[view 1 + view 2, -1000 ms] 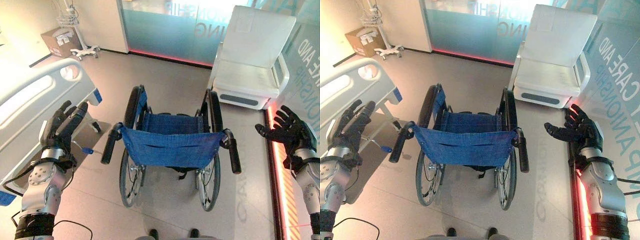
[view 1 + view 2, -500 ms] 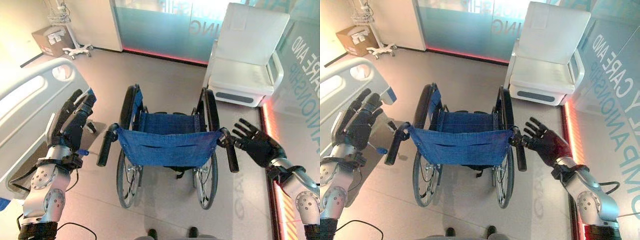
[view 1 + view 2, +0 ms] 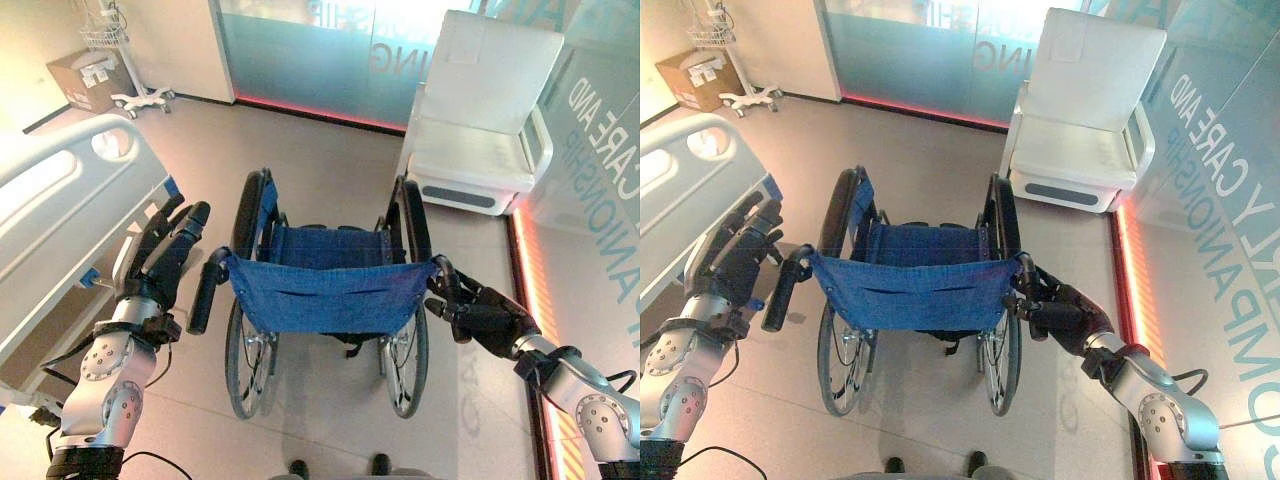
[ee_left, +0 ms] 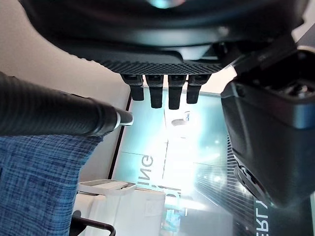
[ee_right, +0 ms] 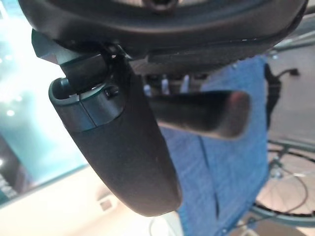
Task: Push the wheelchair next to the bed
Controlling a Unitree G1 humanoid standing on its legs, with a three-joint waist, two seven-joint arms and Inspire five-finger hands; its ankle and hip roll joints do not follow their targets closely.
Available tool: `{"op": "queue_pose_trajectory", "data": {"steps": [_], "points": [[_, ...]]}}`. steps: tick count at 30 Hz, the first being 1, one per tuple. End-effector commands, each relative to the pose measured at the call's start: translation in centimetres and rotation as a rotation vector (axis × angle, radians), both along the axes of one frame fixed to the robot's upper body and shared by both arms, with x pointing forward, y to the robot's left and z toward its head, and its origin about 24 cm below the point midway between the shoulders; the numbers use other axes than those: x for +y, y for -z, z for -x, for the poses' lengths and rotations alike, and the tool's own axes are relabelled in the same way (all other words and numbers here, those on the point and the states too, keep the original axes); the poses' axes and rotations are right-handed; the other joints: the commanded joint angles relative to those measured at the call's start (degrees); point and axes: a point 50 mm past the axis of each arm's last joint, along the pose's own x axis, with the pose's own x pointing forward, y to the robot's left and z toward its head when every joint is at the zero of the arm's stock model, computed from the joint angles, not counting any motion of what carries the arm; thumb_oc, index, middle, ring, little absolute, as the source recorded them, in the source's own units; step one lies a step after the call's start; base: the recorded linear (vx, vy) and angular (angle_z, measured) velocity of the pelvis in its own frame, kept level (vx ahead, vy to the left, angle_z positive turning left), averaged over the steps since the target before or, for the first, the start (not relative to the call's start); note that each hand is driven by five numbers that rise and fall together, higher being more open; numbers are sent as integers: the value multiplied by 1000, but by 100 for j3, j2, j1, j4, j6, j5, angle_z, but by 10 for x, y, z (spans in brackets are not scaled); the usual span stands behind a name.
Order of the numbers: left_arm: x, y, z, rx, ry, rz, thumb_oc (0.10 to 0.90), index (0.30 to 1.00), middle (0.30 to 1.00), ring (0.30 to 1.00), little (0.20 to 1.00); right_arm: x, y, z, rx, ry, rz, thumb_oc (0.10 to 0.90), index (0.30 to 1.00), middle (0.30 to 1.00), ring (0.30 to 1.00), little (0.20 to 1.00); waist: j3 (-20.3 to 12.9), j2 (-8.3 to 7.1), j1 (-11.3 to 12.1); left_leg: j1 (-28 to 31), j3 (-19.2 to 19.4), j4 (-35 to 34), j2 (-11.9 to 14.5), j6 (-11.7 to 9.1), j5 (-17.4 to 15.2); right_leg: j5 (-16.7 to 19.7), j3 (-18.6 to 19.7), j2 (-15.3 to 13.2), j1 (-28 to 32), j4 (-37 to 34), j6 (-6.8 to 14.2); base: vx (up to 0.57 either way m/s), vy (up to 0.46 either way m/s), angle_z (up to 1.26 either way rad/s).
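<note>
The wheelchair [image 3: 325,290] stands mid-frame, apart from the bed [image 3: 60,220] at left, unpushed: the right hand [image 3: 480,312] is still open around its handle, while the left hand [image 3: 165,258] hovers open beside the other.

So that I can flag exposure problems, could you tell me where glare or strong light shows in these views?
Left eye view: window glare washes over the glass partition behind the wheelchair, and a red light strip glows along the floor on the right. Left wrist view: the same glare blooms past the left hand, whose underside lies in shadow.
</note>
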Motion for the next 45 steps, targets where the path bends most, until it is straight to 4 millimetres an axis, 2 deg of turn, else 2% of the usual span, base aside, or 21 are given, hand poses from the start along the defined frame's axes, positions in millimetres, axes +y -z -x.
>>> {"op": "queue_pose_trajectory", "data": {"steps": [1, 12, 15, 16, 17, 18, 21, 23, 30, 38, 40, 45], "points": [[-2, -58, -11, -231, 27, -146, 800, 900, 900, 900, 900, 26, -35, -16, -161, -133, -64, 800, 900, 900, 900, 900, -335, 92, 89, -88, 36, 20, -233, -5, -264, 148, -102, 54, -61, 48, 138, 0, 0, 0], [-5, -51, -12, -197, 10, -149, 800, 900, 900, 900, 900, 43, -36, -19, -173, -171, -112, 800, 900, 900, 900, 900, -324, 116, 205, -47, -17, 20, -242, -19, -248, 121, -271, 22, 28, 36, 141, 20, 2, 1], [-3, -46, -12, -163, -9, -154, 800, 900, 900, 900, 900, 42, -44, -21, -242, -157, -93, 624, 636, 636, 636, 636, -321, 122, 240, -41, -33, 20, -244, -23, -245, 115, -326, 13, 55, 27, 145, 11, -3, 1], [-3, -46, -12, -161, -11, -155, 800, 900, 900, 900, 900, 42, -45, -21, -245, -155, -92, 624, 636, 636, 636, 636, -319, 123, 241, -40, -35, 20, -244, -23, -245, 114, -329, 14, 58, 26, 144, 0, 0, 0], [-1, -43, -12, -132, -31, -168, 800, 900, 900, 900, 900, 42, -49, -22, -269, -148, -93, 565, 547, 547, 547, 547, -311, 127, 252, -35, -42, 20, -247, -23, -243, 108, -344, 14, 69, 27, 143, 17, -13, 4], [1, -41, -12, -109, -51, -184, 800, 900, 900, 900, 900, 41, -51, -23, -281, -143, -90, 544, 516, 516, 516, 516, -307, 129, 260, -33, -45, 20, -247, -24, -242, 104, -353, 12, 72, 30, 145, 31, -25, 9], [12, -33, -10, -14, -107, -252, 800, 900, 900, 900, 900, 39, -60, -23, -312, -133, -85, 508, 462, 462, 462, 462, -303, 143, 282, -27, -61, 20, -250, -32, -235, 94, -401, 4, 86, 32, 152, 14, -23, 10], [21, -30, -6, 49, -104, -278, 800, 900, 900, 900, 900, 37, -65, -23, -324, -126, -76, 402, 302, 302, 302, 302, -304, 159, 308, -39, -79, 20, -252, -40, -222, 90, -435, 4, 84, 30, 151, 2, -21, 4], [32, -32, 0, 130, -55, -270, 800, 900, 900, 900, 900, 33, -70, -22, -322, -132, -50, 400, 300, 300, 300, 300, -288, 235, 345, -54, -74, 20, -234, -80, -195, 73, -542, 7, 101, 12, 147, -4, -11, 6], [26, -38, -8, 214, 137, -186, 800, 900, 900, 900, 900, 29, -72, -26, -281, -142, -39, 400, 300, 300, 300, 300, -299, 351, 326, -62, -66, 20, -217, -132, -177, 48, -647, 6, 120, 5, 159, 4, -1, 3], [23, -41, -11, 204, 198, -150, 800, 900, 900, 900, 900, 27, -73, -27, -273, -147, -37, 400, 300, 300, 300, 300, -296, 375, 306, -58, -59, 20, -221, -135, -181, 46, -655, 6, 120, 5, 161, 16, 4, 4], [19, -57, -15, 133, 226, -107, 800, 900, 900, 900, 900, 23, -74, -29, -252, -151, -36, 400, 300, 300, 300, 300, -314, 417, 288, -41, -21, 20, -208, -161, -193, 16, -701, -1, 147, 5, 160, 4, 1, 1]]}}
